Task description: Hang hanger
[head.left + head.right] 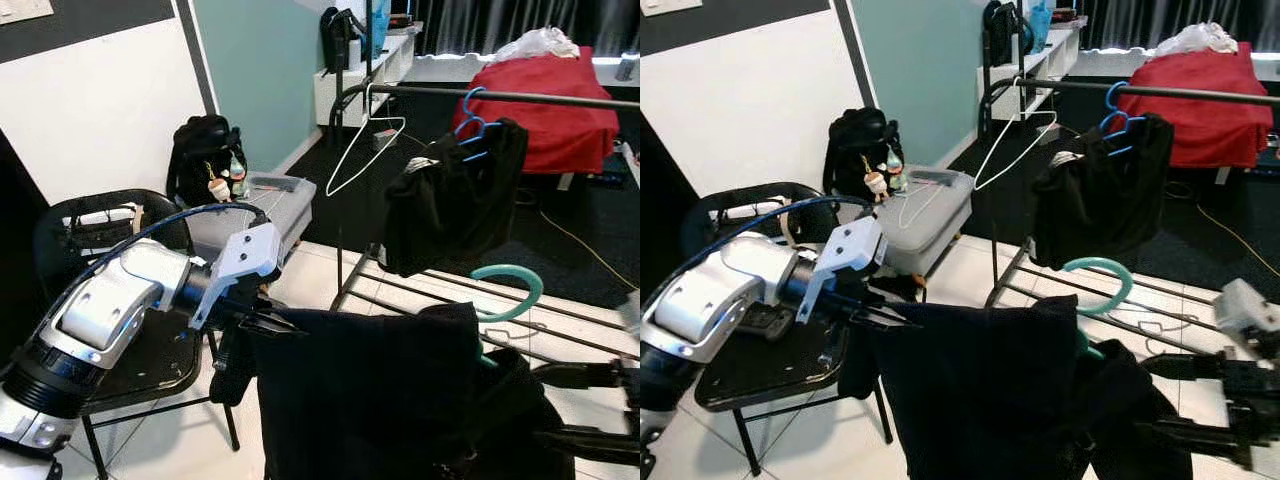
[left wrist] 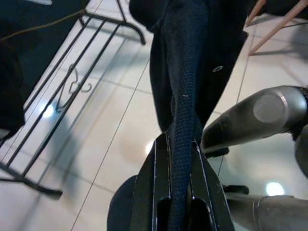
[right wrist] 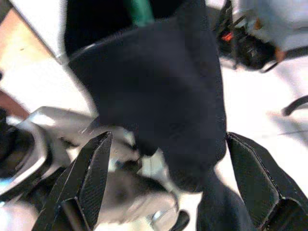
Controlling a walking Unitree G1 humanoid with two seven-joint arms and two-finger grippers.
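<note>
In front of the rack, low and near:
Left gripper (image 2: 180,192): fingers pinched tight on a fold of the black garment (image 1: 390,400), holding its left edge up.
Right gripper (image 3: 163,178): fingers spread wide, the garment's other end between them, not clamped.
Teal hanger (image 1: 510,290): hook sticking up out of the garment.
Rail (image 1: 560,97): behind, carrying a blue hanger (image 1: 470,125) with dark clothing and a bare white hanger (image 1: 365,150).
</note>
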